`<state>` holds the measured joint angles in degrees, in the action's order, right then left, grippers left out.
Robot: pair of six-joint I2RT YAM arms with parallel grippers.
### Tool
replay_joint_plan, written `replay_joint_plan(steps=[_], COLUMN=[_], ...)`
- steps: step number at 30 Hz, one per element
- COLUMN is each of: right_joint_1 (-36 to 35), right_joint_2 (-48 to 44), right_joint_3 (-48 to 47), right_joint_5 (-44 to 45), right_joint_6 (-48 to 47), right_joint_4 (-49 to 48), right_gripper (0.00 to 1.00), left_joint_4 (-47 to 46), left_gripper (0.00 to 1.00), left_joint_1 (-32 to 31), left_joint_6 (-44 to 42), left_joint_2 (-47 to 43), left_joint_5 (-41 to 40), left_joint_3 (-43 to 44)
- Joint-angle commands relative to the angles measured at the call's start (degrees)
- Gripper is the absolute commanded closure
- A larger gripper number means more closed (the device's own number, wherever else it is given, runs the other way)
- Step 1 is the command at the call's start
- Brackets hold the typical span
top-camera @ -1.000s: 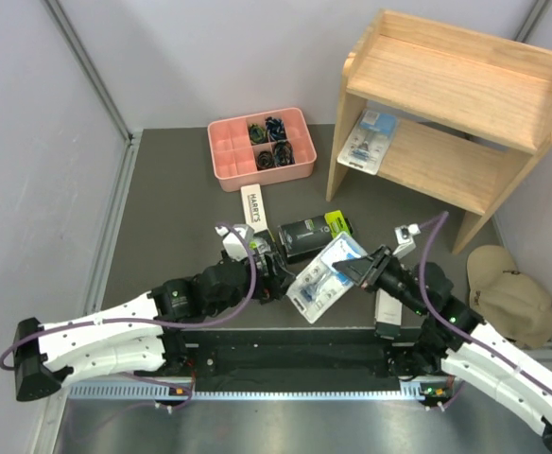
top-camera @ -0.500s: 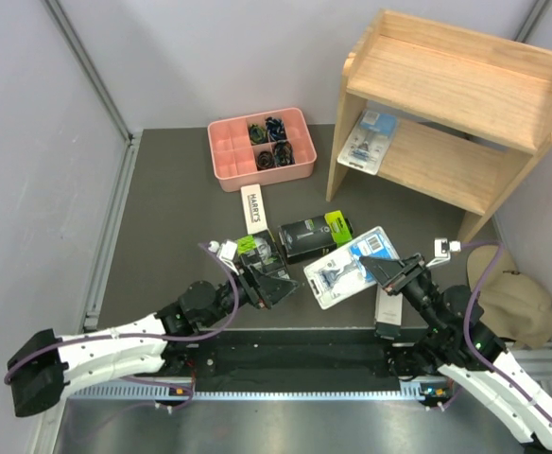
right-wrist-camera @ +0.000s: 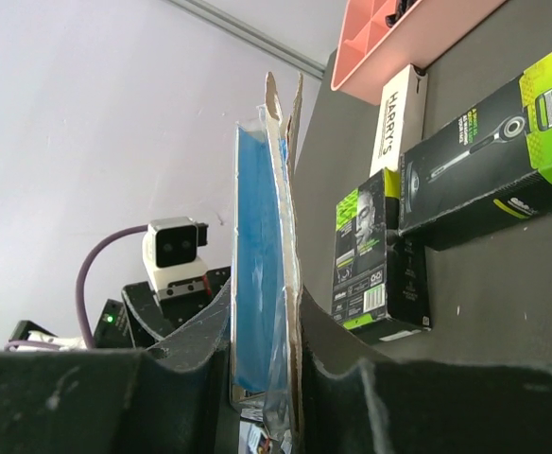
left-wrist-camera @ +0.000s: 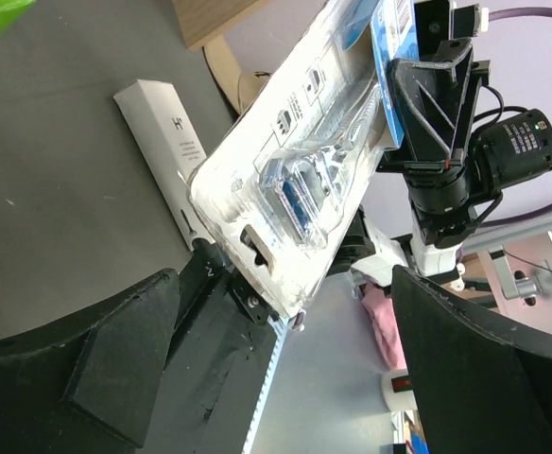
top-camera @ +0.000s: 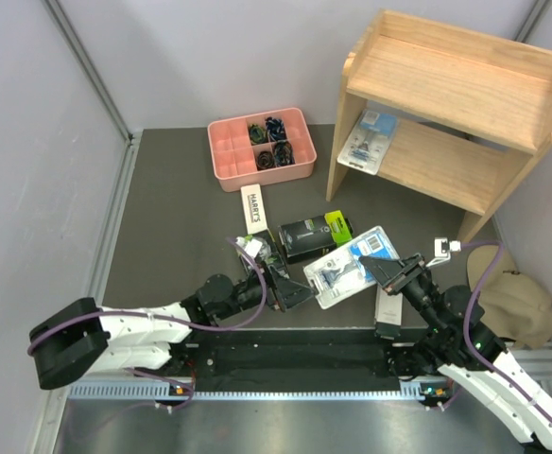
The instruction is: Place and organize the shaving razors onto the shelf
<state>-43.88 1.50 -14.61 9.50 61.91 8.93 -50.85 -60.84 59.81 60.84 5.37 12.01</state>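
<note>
Right pincer (top-camera: 386, 269) tight on blue-carded blister pack (top-camera: 342, 271)

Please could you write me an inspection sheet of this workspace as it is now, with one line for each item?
Surface: dark grey mat, no spill seen.
Job's things: shelf, top tier bare, shelved blister pack on its lower tier; held blister pack raised face up; first black box, second black box, far white box and near white box lie on the mat.
Clutter: pink tray of small dark items; beige cap right of the mat.
Grippers: left gripper open, holding nothing; right gripper shut on the held blister pack.
Cables: purple cable along each arm.
Surroundings: grey walls; pink cloth, white tub and other things beyond the table.
</note>
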Motion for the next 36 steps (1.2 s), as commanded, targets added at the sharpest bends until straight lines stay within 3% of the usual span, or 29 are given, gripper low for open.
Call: replay_joint_plan(steps=[1, 6, 13, 21, 23, 27, 36], right_joint_1=[-0.24, -0.33, -0.33, -0.33, -0.33, -0.33, -0.33], right_joint_2=[-0.71, -0.71, -0.71, -2.71, -2.9, -4.04, -5.72], right_joint_3=[0.02, 1.25, 1.78, 1.25, 1.08, 0.11, -0.95], right_joint_5=[-0.88, -1.67, -2.38, -1.5, -1.24, -0.45, 0.79], right_joint_6=[-0.12, 0.67, 1.11, 0.93, 0.76, 0.23, -0.47], right_joint_4=[-5.14, -7.34, -7.7, -5.77, -4.8, -2.78, 0.91], right_gripper=[1.0, 1.0, 1.0, 1.0, 1.0, 1.0, 1.0], left_joint_4=[-10.84, -16.81, -28.94, -31.77, -32.12, -29.14, -8.67], left_gripper=[0.04, 0.06, 0.16, 0.63, 0.66, 0.86, 0.84], left_joint_1=[0.11, 0.11, 0.28, 0.19, 0.2, 0.19, 0.28], left_joint_6=[1.09, 3.11, 5.32, 7.6, 7.51, 6.64, -1.53], left_joint_2=[3.22, 9.81, 18.87, 25.12, 25.21, 24.07, 12.74], left_joint_5=[2.1, 3.33, 7.81, 13.97, 14.23, 14.76, 11.96], left_joint_3=[2.14, 3.28, 6.7, 10.05, 9.7, 9.61, 10.4])
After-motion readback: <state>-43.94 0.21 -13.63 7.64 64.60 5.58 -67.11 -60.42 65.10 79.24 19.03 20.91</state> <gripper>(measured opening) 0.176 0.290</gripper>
